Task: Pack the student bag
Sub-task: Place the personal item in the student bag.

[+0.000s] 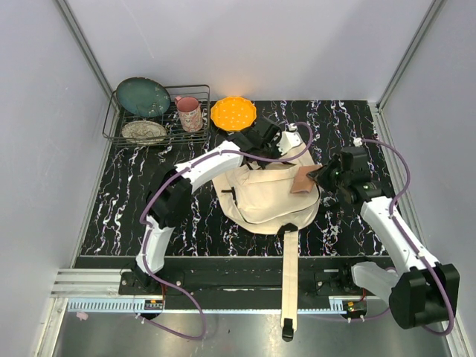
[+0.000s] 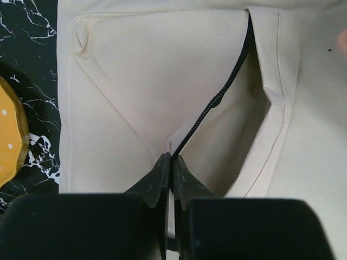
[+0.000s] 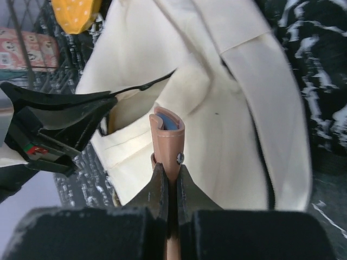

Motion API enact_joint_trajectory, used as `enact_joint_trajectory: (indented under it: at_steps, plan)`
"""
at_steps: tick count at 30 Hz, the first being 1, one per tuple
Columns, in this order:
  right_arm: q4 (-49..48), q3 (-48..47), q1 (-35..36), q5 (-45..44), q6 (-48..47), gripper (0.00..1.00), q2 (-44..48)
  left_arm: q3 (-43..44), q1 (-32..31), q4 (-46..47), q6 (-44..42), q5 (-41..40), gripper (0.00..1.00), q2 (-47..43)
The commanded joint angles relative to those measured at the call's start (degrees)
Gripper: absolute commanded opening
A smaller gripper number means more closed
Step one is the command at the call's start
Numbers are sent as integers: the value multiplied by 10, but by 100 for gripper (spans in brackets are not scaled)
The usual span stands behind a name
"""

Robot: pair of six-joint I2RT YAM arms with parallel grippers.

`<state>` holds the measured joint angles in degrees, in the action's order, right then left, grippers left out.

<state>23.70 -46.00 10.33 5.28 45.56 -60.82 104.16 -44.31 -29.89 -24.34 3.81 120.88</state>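
Black marbled desk [image 1: 126, 193], student bag [image 1: 260, 197] lying at centre frame. The clenched left claw [image 2: 172, 162] pinches its zipper [image 2: 217, 100] edge, likely to hold the pocket open; the right claw [image 3: 169, 173] grasps a tan pouch [image 3: 168, 135] at that opening.

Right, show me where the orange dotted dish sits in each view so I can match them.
Top external: orange dish upper centre, just beyond the student bag.
Left wrist: orange dish cut off at the left edge, beside the student bag.
Right wrist: orange dish top left, blurred, beyond the student bag.
Shared landmark: the cream student bag, in all three views.
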Motion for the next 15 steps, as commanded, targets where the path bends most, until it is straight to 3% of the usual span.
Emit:
enact_joint_trajectory:
  at_steps: [1, 4, 7, 15]
  plan:
    - [-170, 28, -3, 144, 76, 0, -32, 25, 2, 33, 20, -37, 0, -17]
    - [-274, 38, -3, 219, 136, 0, -80, 8, 3, 54, 38, -37, 0, -44]
    - [-306, 37, -3, 256, 174, 0, -118, -11, 2, 74, 49, -47, 0, -67]
    - [-365, 69, -3, 268, 233, 0, -156, -52, 0, 118, 109, -79, 0, -123]
